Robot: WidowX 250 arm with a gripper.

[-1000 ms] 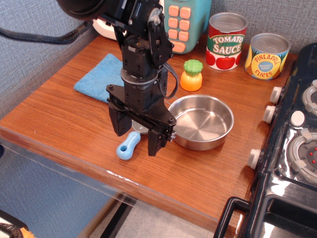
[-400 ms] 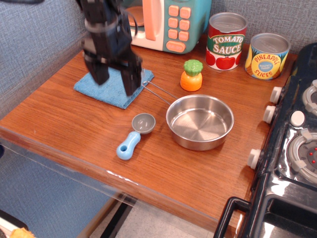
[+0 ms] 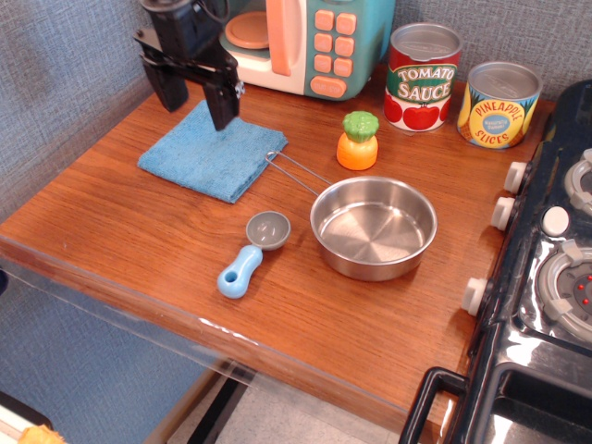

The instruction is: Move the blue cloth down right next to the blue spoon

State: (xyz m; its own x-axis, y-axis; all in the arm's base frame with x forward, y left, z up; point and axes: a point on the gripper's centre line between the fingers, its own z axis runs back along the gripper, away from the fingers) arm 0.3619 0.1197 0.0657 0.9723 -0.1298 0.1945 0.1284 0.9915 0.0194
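Two black fingers of the gripper [image 3: 196, 95] were spread apart and hung over the far edge of the blue cloth [image 3: 214, 152], with nothing between them. Whether the tips touched the terry surface could not be told from this one view.

The cloth lay flat at the left rear of the wooden table [image 3: 111, 217], not yet moved. The blue spoon [image 3: 251, 254] lay nearer the front edge, apart from the cloth, its grey bowl toward the rear.

To do the step well, I judged that the gripper should come down on an edge or corner of the cloth and pinch a fold of it, then draw it toward the front until it rested just beside the spoon. A soft towel probably would bunch or drag, so a low, slow pull seemed safer than a high lift.

Going to the right, the thin wire handle of the steel pan [image 3: 374, 228] touched or nearly touched the right corner of the cloth; it could catch there, and the spoon could be pushed if the cloth slid too far. At the rear stood the toy microwave, and farther right the toy pineapple, the tomato sauce can [image 3: 423, 77], the pineapple slices can [image 3: 499, 104] and the toy stove [image 3: 555, 268], all well clear of the path.
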